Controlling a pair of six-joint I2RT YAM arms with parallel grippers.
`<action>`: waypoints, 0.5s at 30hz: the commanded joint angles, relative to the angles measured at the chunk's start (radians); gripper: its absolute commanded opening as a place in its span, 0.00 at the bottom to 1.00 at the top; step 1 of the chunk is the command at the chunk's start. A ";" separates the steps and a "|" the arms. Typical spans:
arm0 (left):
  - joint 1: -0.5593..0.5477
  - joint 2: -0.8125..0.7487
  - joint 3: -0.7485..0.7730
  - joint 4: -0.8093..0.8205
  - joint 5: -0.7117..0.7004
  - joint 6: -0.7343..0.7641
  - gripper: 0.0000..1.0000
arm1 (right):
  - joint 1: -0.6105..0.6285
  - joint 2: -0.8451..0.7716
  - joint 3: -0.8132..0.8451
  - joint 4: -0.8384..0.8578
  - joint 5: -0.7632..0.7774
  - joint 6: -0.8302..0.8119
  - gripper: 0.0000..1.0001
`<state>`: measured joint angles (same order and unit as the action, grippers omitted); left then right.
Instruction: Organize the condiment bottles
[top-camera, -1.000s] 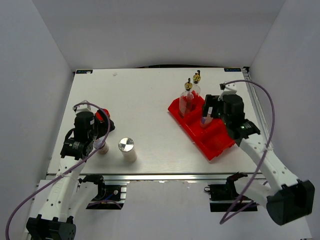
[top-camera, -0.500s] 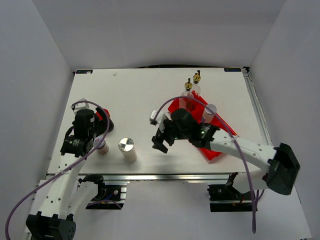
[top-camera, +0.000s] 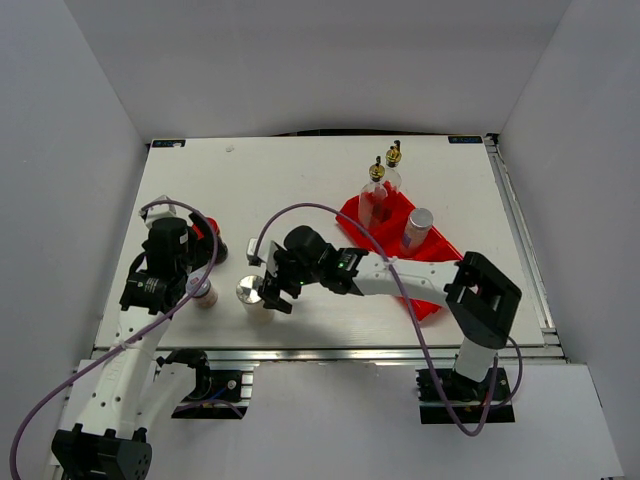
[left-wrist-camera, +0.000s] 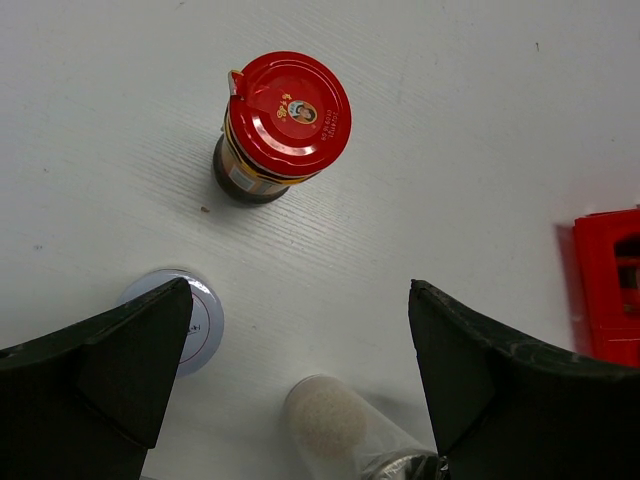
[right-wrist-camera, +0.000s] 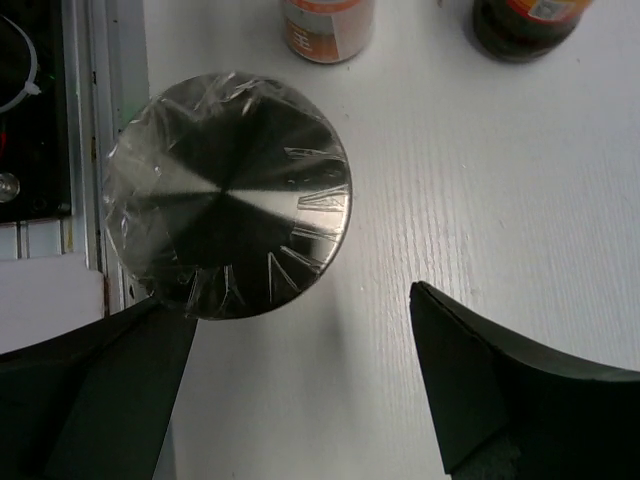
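Two tools stand released. Your right tool (right-wrist-camera: 300, 300) hovers above a silver-lidded shaker (right-wrist-camera: 228, 195), which sits off-centre toward 10 o'clock, close to the bench (right-wrist-camera: 480, 150) edge. Descending now may strike and topple it. Your left tool (left-wrist-camera: 300, 290) hangs over a second shaker (left-wrist-camera: 325, 420), with the red-lidded jar (left-wrist-camera: 285, 120) at 12 o'clock.

Tally from my console: six condiment bottles and one bin.
I count two tall clear glass bottles with gold pourer tops, the front bottle (top-camera: 377, 200) and the rear bottle (top-camera: 394, 160). I count three silver-lidded shakers: the bin shaker (top-camera: 417, 230), the middle shaker (right-wrist-camera: 230, 195) with film over its lid, and the left shaker (top-camera: 204, 294). I see one red-lidded jar (left-wrist-camera: 288, 115) and one red divided bin (top-camera: 441, 252).
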<state>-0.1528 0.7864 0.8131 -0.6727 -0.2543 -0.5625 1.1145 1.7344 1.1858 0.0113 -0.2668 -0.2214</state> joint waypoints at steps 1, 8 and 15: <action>-0.004 -0.013 0.037 0.002 -0.019 -0.004 0.98 | 0.022 0.046 0.077 0.099 -0.034 -0.018 0.89; -0.004 -0.003 0.034 0.004 -0.022 -0.007 0.98 | 0.045 0.148 0.135 0.186 -0.118 -0.001 0.89; -0.004 -0.001 0.035 -0.004 -0.031 -0.008 0.98 | 0.050 0.157 0.104 0.352 -0.146 0.073 0.79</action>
<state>-0.1528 0.7891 0.8162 -0.6731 -0.2676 -0.5659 1.1603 1.9068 1.2797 0.2230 -0.3794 -0.1879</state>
